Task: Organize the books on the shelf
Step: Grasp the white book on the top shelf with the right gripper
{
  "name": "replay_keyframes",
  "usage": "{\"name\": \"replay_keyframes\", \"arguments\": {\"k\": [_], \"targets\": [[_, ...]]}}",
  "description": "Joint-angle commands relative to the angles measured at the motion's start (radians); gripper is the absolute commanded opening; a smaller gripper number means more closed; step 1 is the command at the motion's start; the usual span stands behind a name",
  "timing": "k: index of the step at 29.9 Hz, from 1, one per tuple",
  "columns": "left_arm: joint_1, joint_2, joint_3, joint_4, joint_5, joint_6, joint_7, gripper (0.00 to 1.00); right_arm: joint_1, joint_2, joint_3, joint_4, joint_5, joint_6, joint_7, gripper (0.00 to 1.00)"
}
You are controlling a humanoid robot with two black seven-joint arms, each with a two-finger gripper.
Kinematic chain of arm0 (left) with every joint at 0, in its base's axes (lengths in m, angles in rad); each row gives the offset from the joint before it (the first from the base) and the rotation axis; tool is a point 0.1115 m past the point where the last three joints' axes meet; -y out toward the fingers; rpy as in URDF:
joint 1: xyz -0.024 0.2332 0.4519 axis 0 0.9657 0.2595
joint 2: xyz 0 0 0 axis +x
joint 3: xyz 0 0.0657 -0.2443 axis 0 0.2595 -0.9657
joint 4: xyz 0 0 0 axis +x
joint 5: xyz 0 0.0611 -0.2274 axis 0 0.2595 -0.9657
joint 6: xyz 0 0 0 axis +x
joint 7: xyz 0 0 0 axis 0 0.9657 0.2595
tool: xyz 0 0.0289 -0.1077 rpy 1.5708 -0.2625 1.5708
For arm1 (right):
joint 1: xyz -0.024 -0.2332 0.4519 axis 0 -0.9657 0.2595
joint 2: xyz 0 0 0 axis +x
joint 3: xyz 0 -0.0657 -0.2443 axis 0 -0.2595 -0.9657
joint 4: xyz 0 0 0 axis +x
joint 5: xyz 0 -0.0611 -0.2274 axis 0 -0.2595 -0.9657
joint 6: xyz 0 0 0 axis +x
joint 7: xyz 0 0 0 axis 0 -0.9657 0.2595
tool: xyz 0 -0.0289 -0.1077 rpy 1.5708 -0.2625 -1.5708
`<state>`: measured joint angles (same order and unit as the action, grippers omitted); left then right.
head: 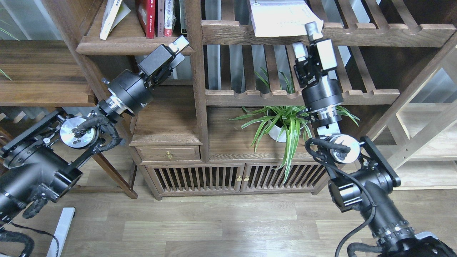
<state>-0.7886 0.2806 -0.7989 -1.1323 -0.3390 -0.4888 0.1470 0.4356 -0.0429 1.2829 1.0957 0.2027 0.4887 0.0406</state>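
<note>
Head view of a dark wooden bookcase with both arms raised toward it. On the solid plank shelf [135, 45] at upper left, several books are already stood upright: a dark red book [150, 18] with further spines just beside it, and 1 pale book [110, 18] leaning to their left. 1 thick white book [280, 18] is seen lying flat on the slatted rack [328, 30] at upper right, its near edge overhanging the scalloped rail; by this evidence it is judged still to be moved, so the task appears partly done. No yellow-green cover can be identified with certainty. The right gripper [307, 41] is raised to the white book's lower right corner, 1 finger near or touching that edge; the fingers are seen apart, and a firm clamp on the book cannot be confirmed. The left gripper [178, 46] is held at the plank shelf's front edge; whether its jaws are apart or together cannot be told. A potted plant [282, 125] stands below.
</note>
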Motion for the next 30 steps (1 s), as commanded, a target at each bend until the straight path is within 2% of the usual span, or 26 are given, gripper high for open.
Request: {"name": "replay_keyframes", "arguments": {"k": [1,7,23,30], "targets": [[-0.001,0.000,0.001,0.000,0.000,0.000,0.000,0.98,0.005,-0.006,-0.033,-0.005,-0.003,0.000,-0.004,0.98],[-0.004,0.000,-0.006,0.000,0.000,0.000,0.000,0.98,0.023,-0.006,-0.053,-0.011,-0.003,0.000,-0.004,0.98],[-0.014,0.006,-0.040,0.002,0.002,0.000,0.002,0.98,0.104,-0.012,-0.042,-0.011,0.004,-0.196,-0.004,0.97],[-0.014,0.009,-0.046,0.002,0.000,0.000,0.002,0.98,0.115,-0.063,-0.043,-0.008,0.009,-0.232,-0.004,0.96]]}}
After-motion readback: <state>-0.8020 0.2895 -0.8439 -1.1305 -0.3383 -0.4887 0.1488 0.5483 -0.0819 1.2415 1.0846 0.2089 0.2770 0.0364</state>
